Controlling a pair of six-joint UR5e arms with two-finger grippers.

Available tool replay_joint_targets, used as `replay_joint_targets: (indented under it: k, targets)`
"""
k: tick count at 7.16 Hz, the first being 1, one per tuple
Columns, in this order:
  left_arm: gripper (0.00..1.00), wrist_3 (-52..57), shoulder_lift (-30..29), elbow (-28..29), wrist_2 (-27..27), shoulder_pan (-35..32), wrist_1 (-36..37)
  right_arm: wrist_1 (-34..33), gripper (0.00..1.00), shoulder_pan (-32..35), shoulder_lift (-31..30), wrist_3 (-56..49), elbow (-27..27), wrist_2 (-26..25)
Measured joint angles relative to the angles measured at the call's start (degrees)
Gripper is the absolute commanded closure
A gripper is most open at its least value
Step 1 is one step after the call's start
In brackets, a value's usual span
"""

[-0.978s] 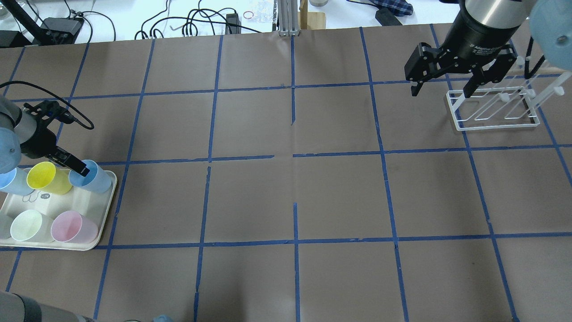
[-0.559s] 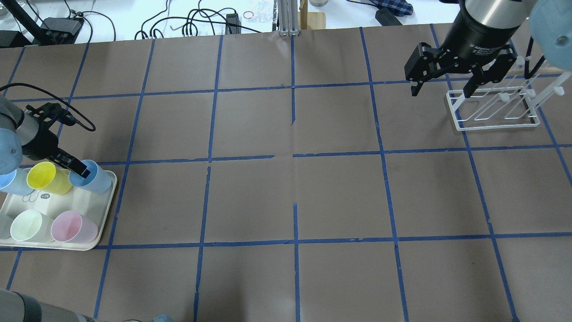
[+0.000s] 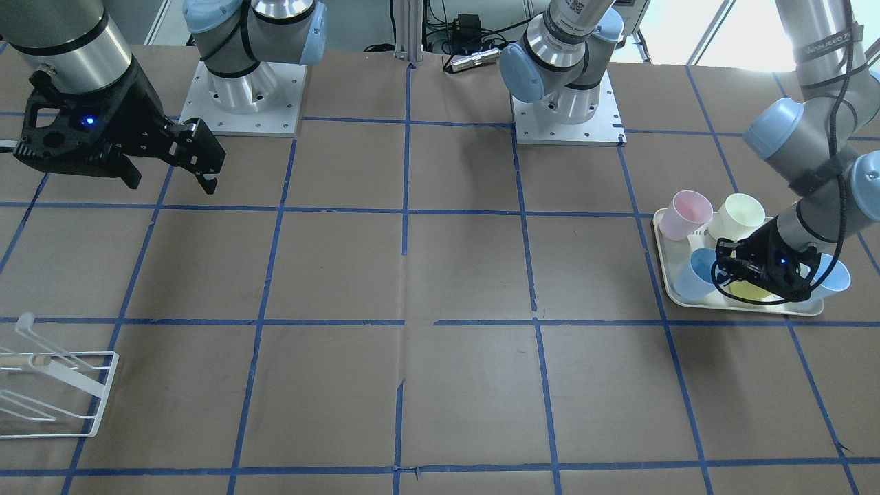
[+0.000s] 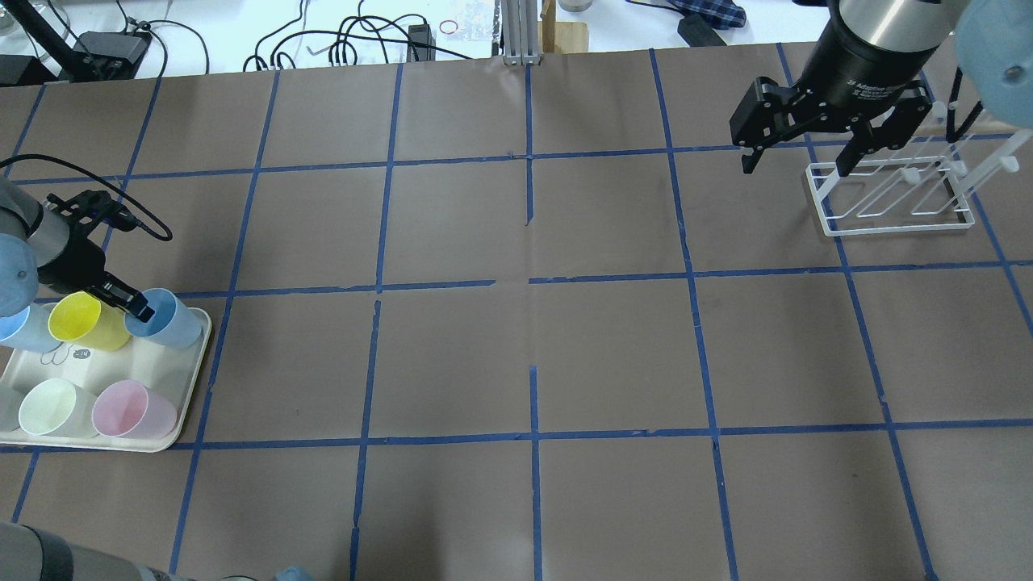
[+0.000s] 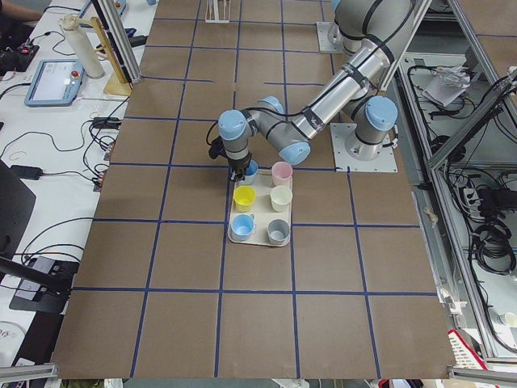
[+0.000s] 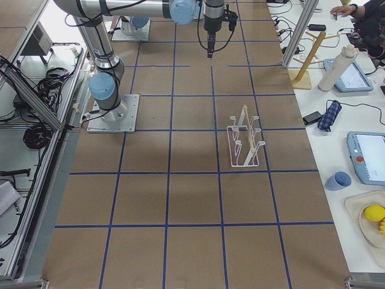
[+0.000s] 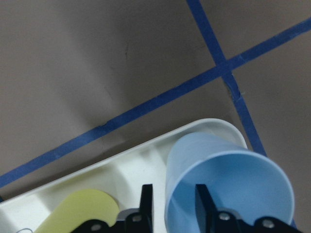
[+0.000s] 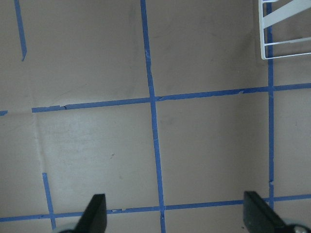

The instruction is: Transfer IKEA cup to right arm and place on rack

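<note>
the ikea cup [image 4: 165, 317] stands upright, mouth up, in the far right corner of the cream tray [image 4: 129, 365], at the left side of the table [image 4: 452, 355]. in the left wrist view the cup [image 7: 233, 184] fills the lower right, its wall just inside the tray's rounded corner.

the left gripper [image 4: 139, 307] reaches down over the cup's left rim. its jaws are set narrow and straddle the wall: one finger [image 7: 146, 201] is outside the cup, over the tray floor, and the other finger [image 7: 203, 204] is inside the mouth. a thin strip of tray shows between the outer finger and the wall, so the jaws are not clamped on the cup.

just left of the cup, touching or nearly touching it, stands a yellow cup [image 4: 77, 319]. a second pale blue cup [image 4: 20, 327] stands left of that one. in the near row of the tray are a pink cup [image 4: 129, 410] and a pale green cup [image 4: 48, 407]. a grey cup [image 5: 277, 232] occupies the remaining corner, visible in the left side view.

the right gripper [image 4: 795, 169] hangs above the table at the far right, well apart from the tray. its jaws are spread wide and hold nothing; the right wrist view shows only taped table between them.

the rack [image 4: 896, 231] stands on the table just right of the right gripper, at the far right. its prongs slant upward, and a wooden dowel [image 3: 20, 359] lies across it.
</note>
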Motion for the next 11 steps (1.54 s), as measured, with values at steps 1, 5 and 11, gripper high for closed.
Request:
replay_joint_targets:
  k: [1,5,11]
  targets:
    - [1.0,-0.1,0.4,0.3,0.1,0.0,-0.4,0.0,0.0,0.0,0.0,0.0,0.0,0.0]
    - [1.0,-1.0,4.3,7.0,-3.1,-0.4,-13.6,0.1,0.0,0.0,0.0,-0.2,-0.3,0.0]
    - [1.0,-24.8,11.2,7.7,-30.9,-17.0,-26.7,16.3,0.0,-9.4,-2.4,-3.1,-3.2,1.8]
